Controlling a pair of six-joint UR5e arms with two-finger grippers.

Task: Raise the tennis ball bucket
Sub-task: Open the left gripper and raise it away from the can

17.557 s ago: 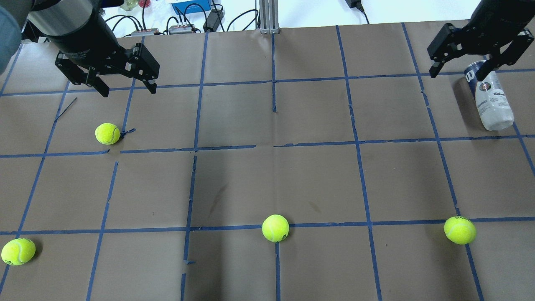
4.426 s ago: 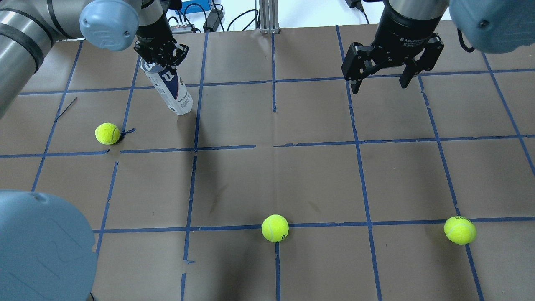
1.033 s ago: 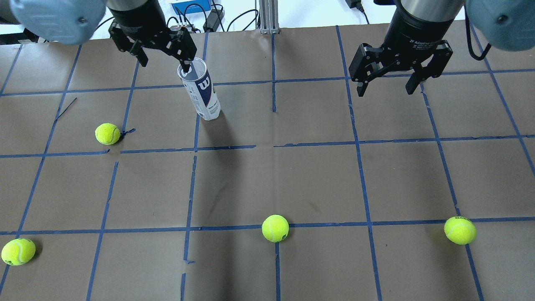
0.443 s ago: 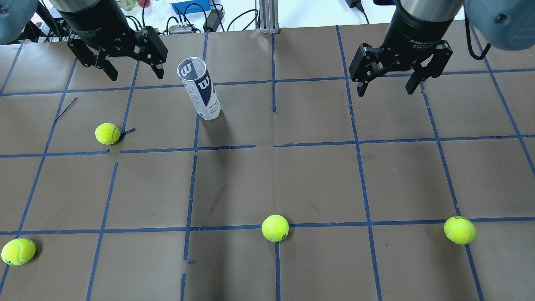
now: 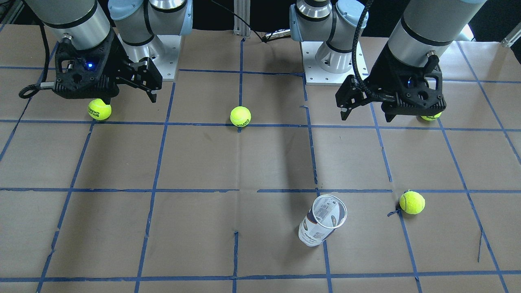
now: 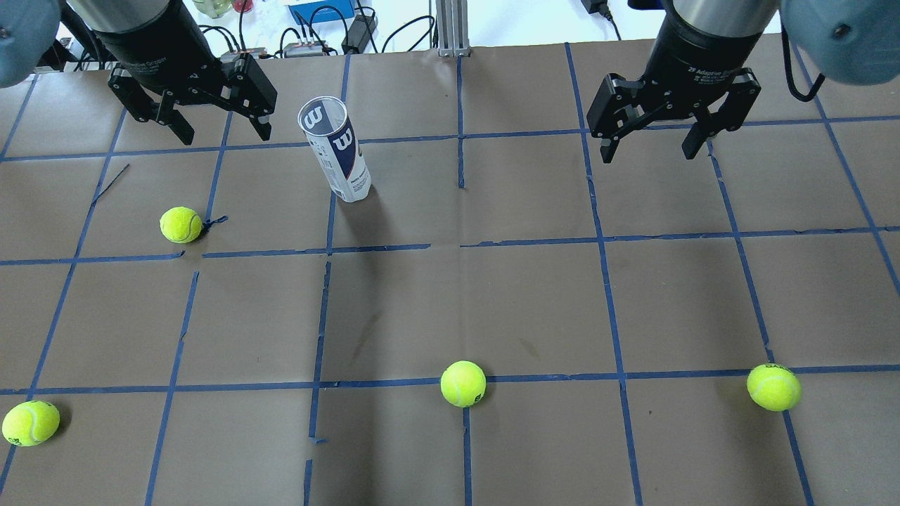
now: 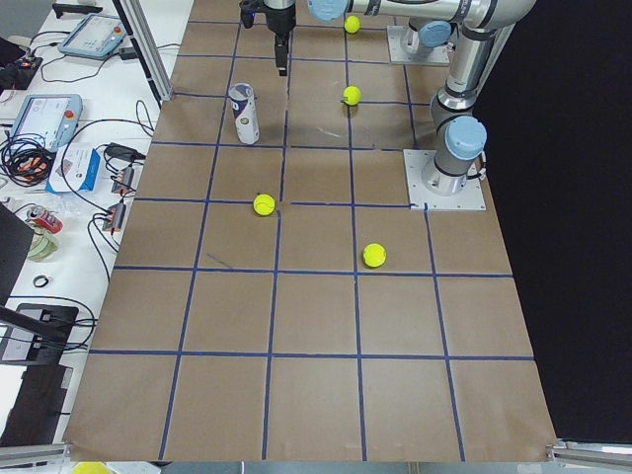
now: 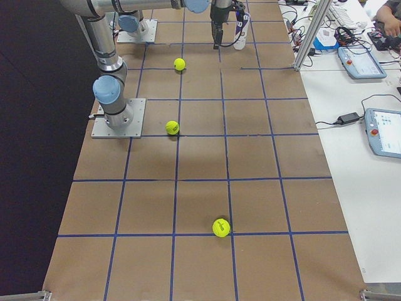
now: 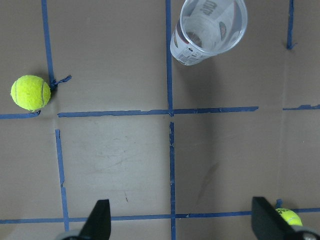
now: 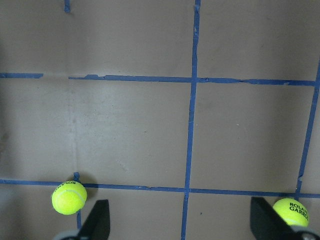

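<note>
- Position: the tennis ball bucket (image 6: 336, 151) stands upright on the table (image 6: 534, 302), mouth open upward, close to the far edge on the robot's left half. It looks empty.
- The left gripper (image 6: 225, 132) hangs above the table toward the far left corner, fingers spread wide, holding nothing and clear of the bucket.
- The right gripper (image 6: 650, 151) is likewise spread and empty, over the right half near the far edge, well apart from the bucket.
- One loose tennis ball (image 6: 181, 224) lies near the bucket, toward the left edge.
- Risk: the bucket is tall, light and thin-walled, so a finger landing on its rim or nudging its side would likely tip it.
- Risk: once on its side it could roll toward the far edge.
- Risk: a squeeze on the slick clear wall may buckle it or let it slip during the lift.
</note>
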